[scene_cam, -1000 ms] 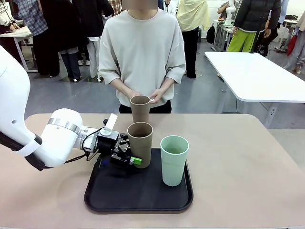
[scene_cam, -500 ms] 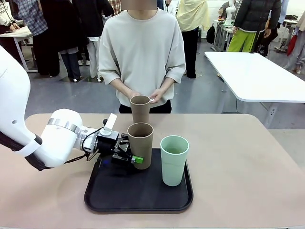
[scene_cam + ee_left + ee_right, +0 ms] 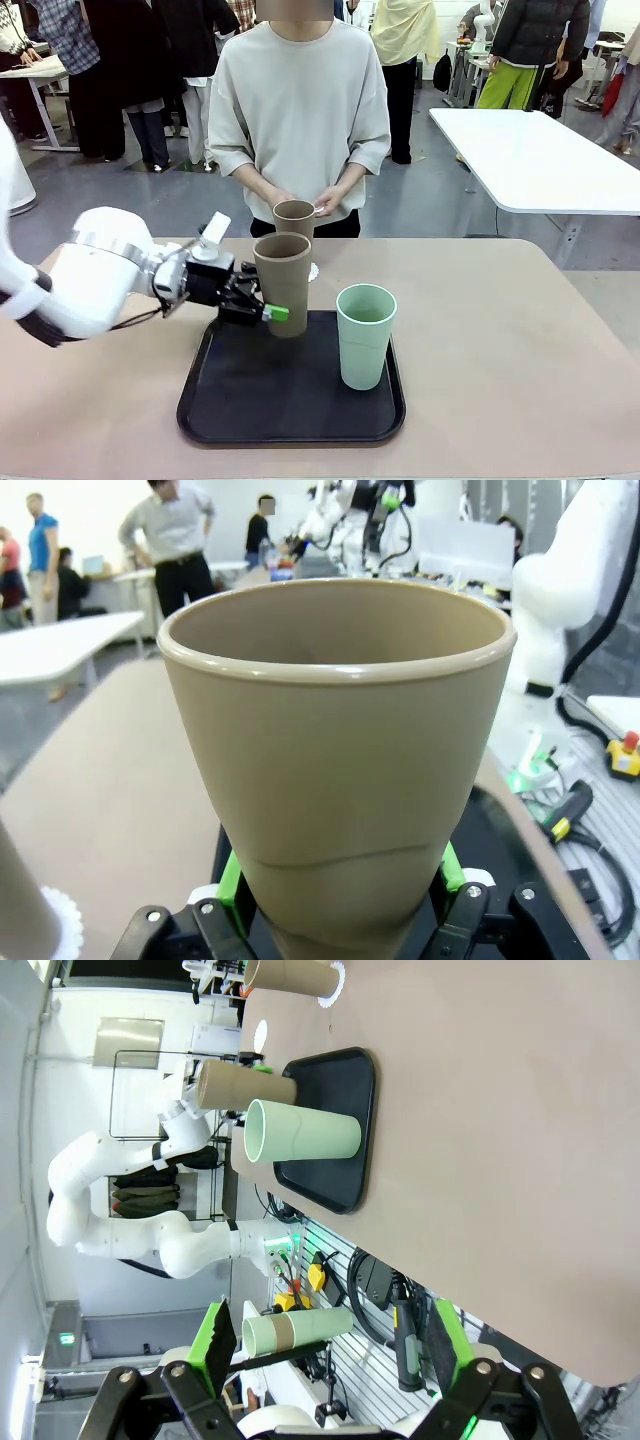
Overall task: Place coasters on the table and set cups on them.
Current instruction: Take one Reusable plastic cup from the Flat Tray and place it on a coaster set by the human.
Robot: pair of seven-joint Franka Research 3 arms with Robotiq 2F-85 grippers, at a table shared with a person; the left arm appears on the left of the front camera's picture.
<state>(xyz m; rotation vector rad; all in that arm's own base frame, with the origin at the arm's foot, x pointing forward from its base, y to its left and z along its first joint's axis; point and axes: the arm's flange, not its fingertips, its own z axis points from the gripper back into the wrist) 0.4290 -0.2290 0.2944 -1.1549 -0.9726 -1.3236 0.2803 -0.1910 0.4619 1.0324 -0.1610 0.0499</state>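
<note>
By the far left edge of the tray (image 3: 290,400): one tan-brown cup (image 3: 283,275), matte, tall, tapered and handleless, pinched low on its wall by the left gripper (image 3: 275,313).
Green pads (image 3: 232,880): one pressed flat against each side of that cup.
Cup base: visible below the fingers; lifted just clear of the tray.
Tray form: one, black, rectangular, with rounded corners and a low raised rim.
Mint cup (image 3: 365,335): one, pale green, same tapered shape, upright on the tray's right side.
Far tan cup (image 3: 294,215): one, upright on the table (image 3: 500,330), beyond the tray.
Coasters (image 3: 313,271): two seen, thin, white; one, scallop-edged, under the far tan cup, the other bare on the table.
Table top: smooth, beige-pink, rounded corners.
Right gripper (image 3: 333,1335): fingers spread wide, nothing between them.
Person's hands (image 3: 332,203): close together behind the far cup's rim, holding something small and white.
</note>
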